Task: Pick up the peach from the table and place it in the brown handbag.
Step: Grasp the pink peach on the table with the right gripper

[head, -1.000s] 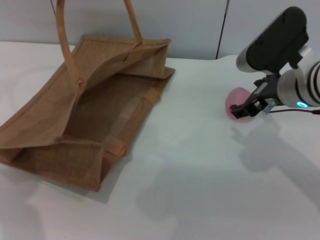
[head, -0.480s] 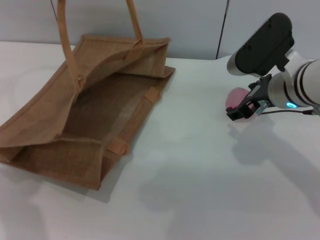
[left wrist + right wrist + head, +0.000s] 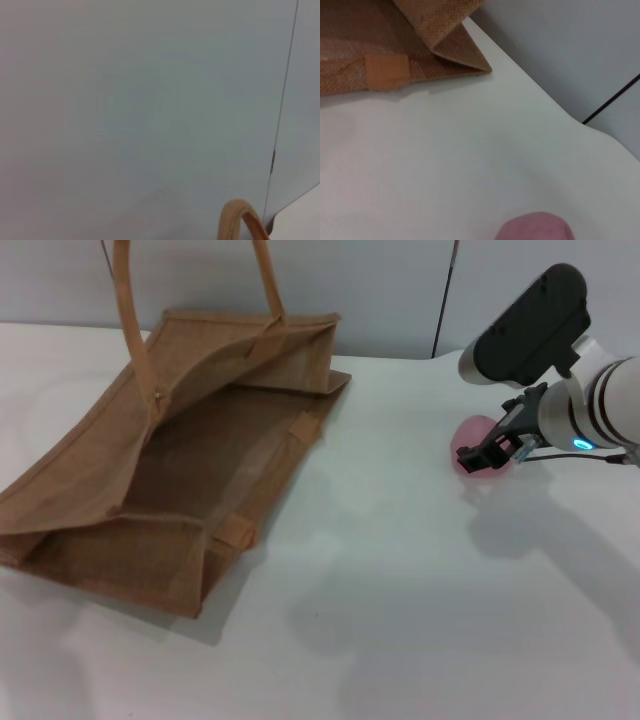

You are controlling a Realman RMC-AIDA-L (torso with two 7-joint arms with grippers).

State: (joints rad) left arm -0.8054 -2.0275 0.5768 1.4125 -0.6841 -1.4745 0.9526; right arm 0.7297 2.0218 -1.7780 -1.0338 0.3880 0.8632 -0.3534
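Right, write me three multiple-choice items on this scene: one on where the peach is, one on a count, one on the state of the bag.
1. Where is the peach?
A. inside the handbag
B. on the table by the right gripper
C. on top of the bag's handles

2. How many handles show on the brown handbag?
A. one
B. two
C. four

3. How does the handbag's mouth stand?
A. open, inside empty
B. zipped shut
C. folded flat

Answers: 1 B, the fruit sits on the white table at the right gripper, apart from the bag. 2 A, one arched handle rises. 3 A, the bare inside shows.
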